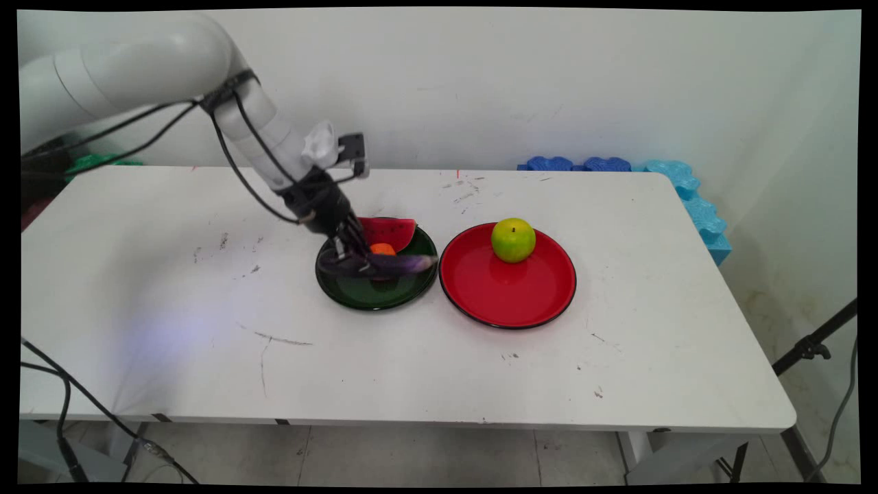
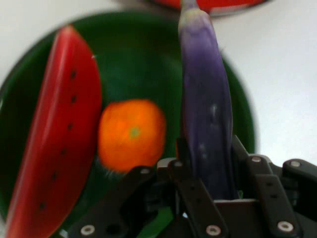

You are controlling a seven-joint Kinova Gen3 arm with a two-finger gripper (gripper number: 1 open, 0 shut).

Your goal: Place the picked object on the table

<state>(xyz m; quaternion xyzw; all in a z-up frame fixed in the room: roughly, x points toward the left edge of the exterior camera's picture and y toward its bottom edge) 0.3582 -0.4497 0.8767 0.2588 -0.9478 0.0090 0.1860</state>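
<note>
Hand low, tilted, gripping eggplant

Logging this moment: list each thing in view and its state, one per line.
gripper: shut on eggplant, over green plate
eggplant: held, lying lengthwise
green plate: holds watermelon slice and orange
watermelon slice: on green plate
orange: on green plate
red plate: holds green apple
green apple: upright

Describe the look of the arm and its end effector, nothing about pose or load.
The arm is glossy white, built of rounded tubular links. Thin black cables hang along it, bound by a black strap. A small black and white unit sits at the wrist. The end effector is black, a two-finger linkage with silver rivets.
</note>
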